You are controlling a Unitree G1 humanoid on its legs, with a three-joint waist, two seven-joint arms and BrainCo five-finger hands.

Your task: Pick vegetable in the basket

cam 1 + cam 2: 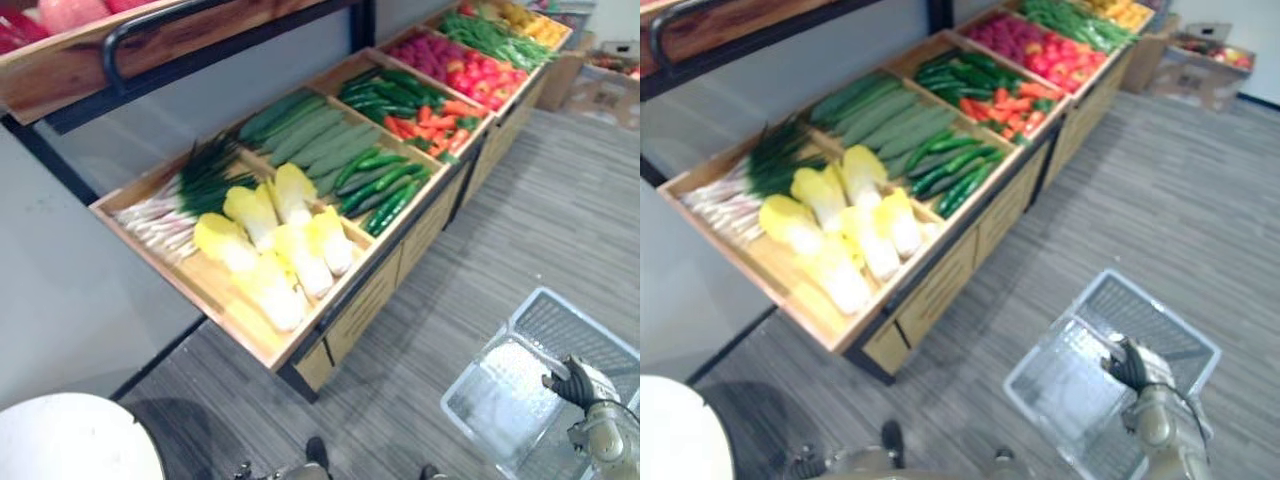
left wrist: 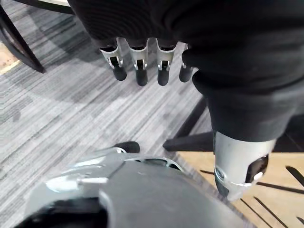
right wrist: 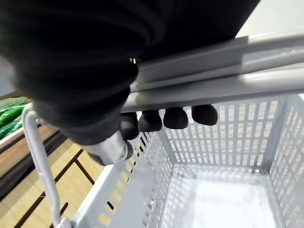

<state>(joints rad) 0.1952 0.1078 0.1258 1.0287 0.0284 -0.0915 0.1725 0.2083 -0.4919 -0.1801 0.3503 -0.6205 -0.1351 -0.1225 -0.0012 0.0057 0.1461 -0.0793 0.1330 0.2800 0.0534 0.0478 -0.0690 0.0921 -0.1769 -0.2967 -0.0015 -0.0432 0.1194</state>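
Note:
My right hand (image 1: 575, 382) holds a white plastic mesh basket (image 1: 470, 378) low over the floor at the lower right. In the right wrist view its fingers (image 3: 175, 118) curl round the basket's grey handle (image 3: 213, 85), and the basket's inside (image 3: 223, 142) is bare. Vegetables lie in a wooden display: pale yellow cabbages (image 1: 270, 240), scallions (image 1: 185, 195), long green gourds (image 1: 310, 135), cucumbers (image 1: 385, 185), carrots (image 1: 435, 120). My left hand (image 2: 141, 61) hangs over the floor with relaxed, straight fingers and holds nothing.
The slanted wooden display (image 1: 360, 300) runs from the left to the far right, with red and yellow produce (image 1: 470, 70) at its far end. An upper shelf with a black bar (image 1: 150, 30) hangs above. A white round table (image 1: 70, 440) stands at the lower left. Boxes (image 1: 600, 90) stand far right.

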